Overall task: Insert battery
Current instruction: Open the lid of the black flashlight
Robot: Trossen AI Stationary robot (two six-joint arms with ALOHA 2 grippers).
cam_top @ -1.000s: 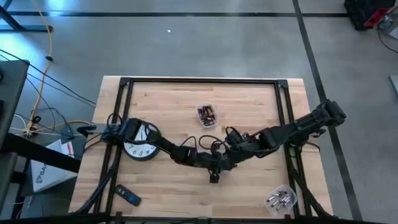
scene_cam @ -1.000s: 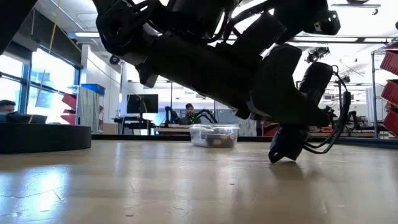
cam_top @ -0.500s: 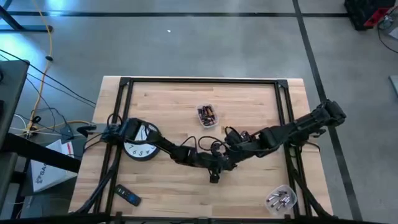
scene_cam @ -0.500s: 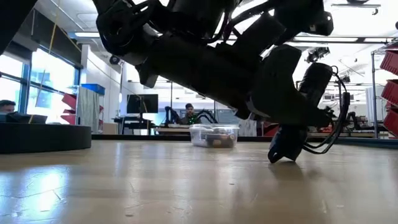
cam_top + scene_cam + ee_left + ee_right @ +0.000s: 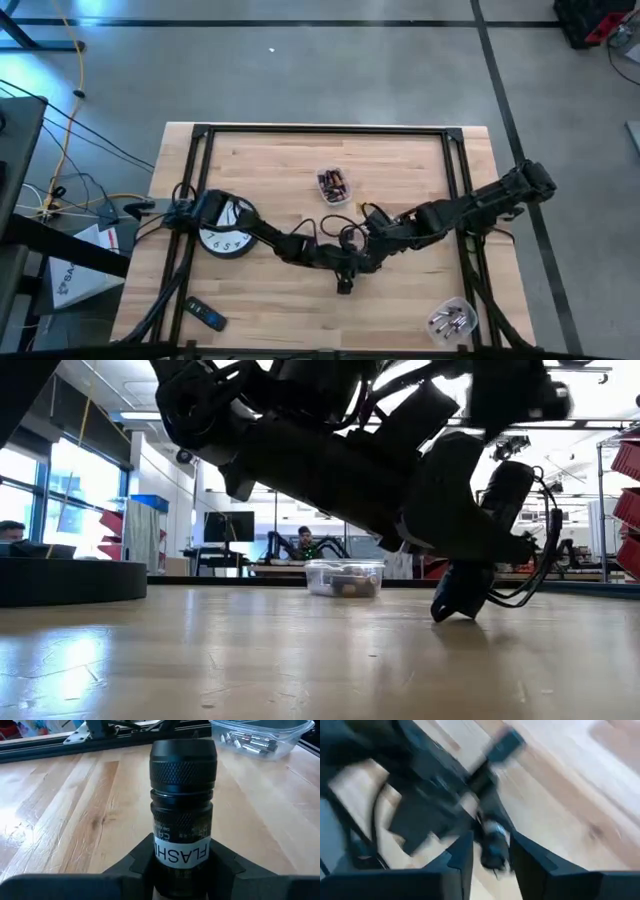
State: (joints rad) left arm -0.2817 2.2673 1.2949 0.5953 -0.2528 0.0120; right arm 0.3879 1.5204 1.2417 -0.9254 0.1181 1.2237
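Observation:
My left gripper (image 5: 181, 857) is shut on a black flashlight (image 5: 182, 795) with a white "FLASH" label. It holds the flashlight near the middle of the table's near half (image 5: 345, 283), and the knurled end points up and to the right. In the low view my left gripper's tip reaches down close to the tabletop. My right gripper (image 5: 375, 243) hovers just beyond the left gripper, on its far right side. The right wrist view is smeared. No single battery shows apart from those in the tubs. My left gripper pinches the flashlight's labelled barrel (image 5: 180, 851) between its two fingers, and the flashlight runs on up past the fingers. The knurled end (image 5: 183, 765) sticks out beyond them, over the wood. That end does not touch the table.
A clear tub of dark batteries (image 5: 334, 186) stands at the table's far middle. A second tub with silver batteries (image 5: 450, 320) sits at the near right. A round clock (image 5: 225, 235) lies at the left under my left arm. A small dark remote (image 5: 205, 315) lies near the front left corner.
My right gripper has drawn a little away from the left gripper, toward the table's far right, and it is moving fast enough to smear its wrist view. The flashlight and the left gripper have stayed put.

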